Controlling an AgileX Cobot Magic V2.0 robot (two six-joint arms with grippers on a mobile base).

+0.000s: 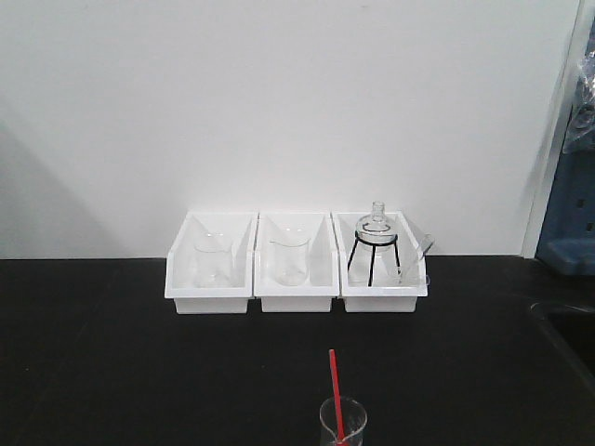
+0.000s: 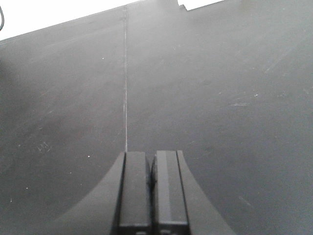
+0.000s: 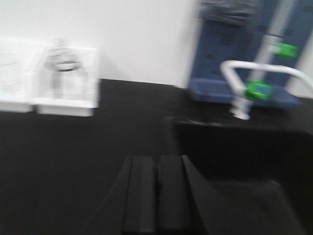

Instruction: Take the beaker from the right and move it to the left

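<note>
Clear beaker (image 1: 342,423) upright, red rod inside.

three white bins (image 1: 297,295), three beakers (image 1: 343,423), one flask (image 1: 376,229)

No readable text, labels, brand marks, numbers or signs in any view. White bins (image 1: 297,279), glassware and black table (image 1: 112,372) carry no visible print. Right wrist view too blurred for any lettering on blue unit (image 3: 244,58).

Beaker (image 1: 343,421) before three bins (image 1: 296,295)
</note>
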